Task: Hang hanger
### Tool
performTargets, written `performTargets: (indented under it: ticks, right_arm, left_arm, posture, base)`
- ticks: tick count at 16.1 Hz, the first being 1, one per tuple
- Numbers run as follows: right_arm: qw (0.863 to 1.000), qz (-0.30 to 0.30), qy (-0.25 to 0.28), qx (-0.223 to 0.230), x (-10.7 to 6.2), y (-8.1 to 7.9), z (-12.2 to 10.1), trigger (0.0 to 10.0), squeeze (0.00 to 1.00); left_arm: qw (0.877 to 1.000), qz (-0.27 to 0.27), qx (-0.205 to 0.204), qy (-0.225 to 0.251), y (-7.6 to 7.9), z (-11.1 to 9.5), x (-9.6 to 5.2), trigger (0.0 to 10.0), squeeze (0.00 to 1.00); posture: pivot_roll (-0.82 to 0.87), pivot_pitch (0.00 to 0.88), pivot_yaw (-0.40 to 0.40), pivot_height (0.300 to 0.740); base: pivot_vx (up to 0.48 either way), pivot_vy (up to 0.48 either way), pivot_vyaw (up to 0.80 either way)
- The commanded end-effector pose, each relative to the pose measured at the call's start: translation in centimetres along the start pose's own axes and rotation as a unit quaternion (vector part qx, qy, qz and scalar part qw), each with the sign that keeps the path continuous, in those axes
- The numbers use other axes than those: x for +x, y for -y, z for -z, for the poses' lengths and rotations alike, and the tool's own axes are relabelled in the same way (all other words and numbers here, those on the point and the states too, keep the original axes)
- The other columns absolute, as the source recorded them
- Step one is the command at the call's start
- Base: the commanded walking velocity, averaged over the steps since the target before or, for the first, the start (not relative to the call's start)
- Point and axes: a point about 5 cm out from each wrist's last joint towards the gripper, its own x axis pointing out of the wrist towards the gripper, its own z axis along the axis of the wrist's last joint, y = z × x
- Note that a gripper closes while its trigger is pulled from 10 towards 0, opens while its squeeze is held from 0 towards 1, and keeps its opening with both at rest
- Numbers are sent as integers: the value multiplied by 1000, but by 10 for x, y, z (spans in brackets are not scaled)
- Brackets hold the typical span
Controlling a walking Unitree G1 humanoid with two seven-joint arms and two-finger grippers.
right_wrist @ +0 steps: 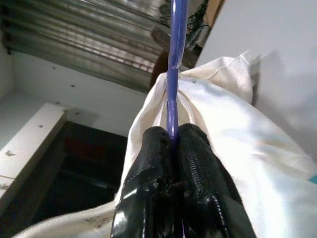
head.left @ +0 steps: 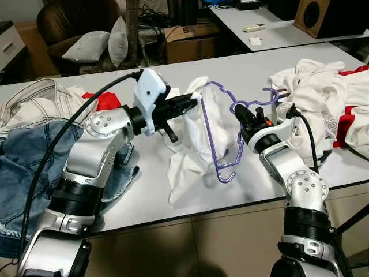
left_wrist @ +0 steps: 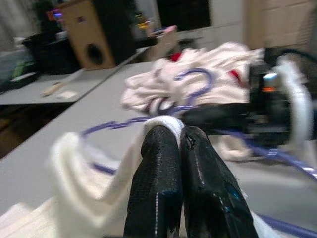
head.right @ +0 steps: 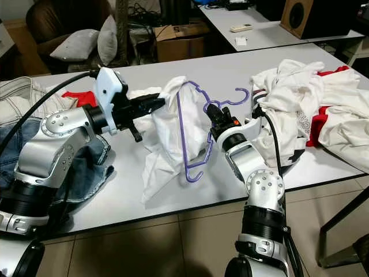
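Above the near edge of the white table (head.left: 230,196), a purple hanger (head.left: 226,135) is held on its side by both arms, partly threaded into a white shirt (head.left: 193,147). The right gripper (head.left: 238,112) is clenched on the hanger's wire just below the hook; in the right wrist view the purple wire (right_wrist: 174,69) is seen pinched between the two black fingers (right_wrist: 148,188), with white cloth bunched behind it. The left gripper (head.left: 195,103) is closed tight on a fold of the white shirt at the hanger's shoulder; its fingertips (left_wrist: 161,163) are pressed together with the cloth edge caught between them. The shirt's lower part is draped down onto the table, and the hanger's lower bar hangs beside it.

Left of the hanger, blue jeans (head.left: 29,150) and a pale striped garment (head.left: 34,98) are piled on the table. Right of it, a heap of white and red clothing (head.left: 328,98) is noted. Beyond the table, a cardboard box (head.left: 187,40), grey cushions (head.left: 95,46) and a speaker (head.left: 314,16) are seen.
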Motion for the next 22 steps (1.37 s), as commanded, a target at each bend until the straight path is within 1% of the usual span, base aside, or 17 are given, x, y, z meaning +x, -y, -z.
performTargets:
  ticks: [1, 3, 4, 5, 6, 7, 8, 10, 11, 12, 14, 15, 17, 18, 19, 21, 22]
  right_arm:
    - [1000, -18, 5, 15, 1, -8, -1, 10000, 0]
    - [998, -30, 16, 52, 3, -13, -3, 10000, 0]
    - [997, -28, 8, 65, 3, -13, -4, 10000, 0]
    - [998, -22, -7, 50, 3, -12, -2, 10000, 0]
    - [997, 5, -71, -34, -4, -4, 8, 10000, 0]
    - [991, 9, -98, -87, -9, -1, 12, 10000, 0]
    - [970, 21, -149, -190, -28, 7, 16, 10000, 0]
    - [965, 13, -157, -208, -45, 7, 10, 10000, 0]
    - [968, -11, -153, -198, -52, 0, 5, 10000, 0]
    - [969, -64, -135, -195, -62, -16, -4, 10000, 0]
    - [974, -163, -11, -156, -70, -49, -35, 10000, 0]
    - [973, -184, 39, -137, -77, -56, -49, 10000, 0]
    - [970, -189, 32, -152, -88, -54, -45, 10000, 0]
    - [973, -123, -43, -188, -99, -30, -21, 10000, 0]
    - [974, -77, -85, -194, -106, -14, -8, 10000, 0]
    - [980, 34, -116, -157, -118, 21, 3, 10000, 0]
    - [969, 84, -138, -185, -123, 36, 5, 10000, 0]
  left_arm:
    - [1000, 30, 5, -3, 5, -2, 1, 0, 0]
    - [998, 47, 18, -29, 9, 6, 1, 0, 0]
    - [995, 56, 47, -68, 11, 18, -3, 0, 0]
    - [993, 51, 61, -84, 9, 23, -4, 0, 0]
    - [991, 8, 90, -102, -1, 28, -8, 0, 0]
    - [991, -12, 96, -97, -7, 25, -10, 0, 0]
    - [988, -68, 114, -73, -24, 11, -19, 0, 0]
    - [979, -112, 163, -54, -43, -6, -29, 0, 0]
    - [971, -118, 201, -48, -53, -16, -32, 0, 0]
    - [961, -113, 247, -46, -67, -32, -33, 0, 0]
    - [949, -132, 285, -22, -83, -61, -33, 0, 0]
    - [950, -120, 289, 5, -83, -73, -31, 0, 0]
    - [958, -81, 275, 4, -74, -63, -27, 0, 0]
    - [969, -34, 246, -12, -54, -35, -23, 0, 0]
    - [973, -12, 231, -22, -43, -20, -22, 0, 0]
    - [977, 49, 205, -42, -15, 7, -20, 0, 0]
    - [978, 73, 189, -51, -4, 14, -21, 0, 0]
  posture:
    - [26, 0, 93, 740]
    - [26, 0, 92, 740]
    - [26, 0, 89, 740]
    - [26, 0, 85, 740]
    - [26, 0, 79, 740]
    - [25, 0, 77, 740]
    - [23, 0, 71, 740]
    - [24, 0, 68, 740]
    - [25, 0, 62, 740]
    - [24, 0, 62, 740]
    - [13, 0, 76, 740]
    - [13, 0, 76, 740]
    - [7, 0, 90, 740]
    - [-6, 0, 103, 740]
    - [-8, 0, 105, 740]
    - [-8, 0, 107, 740]
    - [-7, 0, 107, 740]
  base:
    - [0, 0, 0]
    - [0, 0, 0]
    - [0, 0, 0]
    - [0, 0, 0]
    - [0, 0, 0]
    - [0, 0, 0]
    - [0, 0, 0]
    - [0, 0, 0]
    - [0, 0, 0]
    - [0, 0, 0]
    - [0, 0, 0]
    - [0, 0, 0]
    - [0, 0, 0]
    - [0, 0, 0]
    - [0, 0, 0]
    - [0, 0, 0]
    - [0, 0, 0]
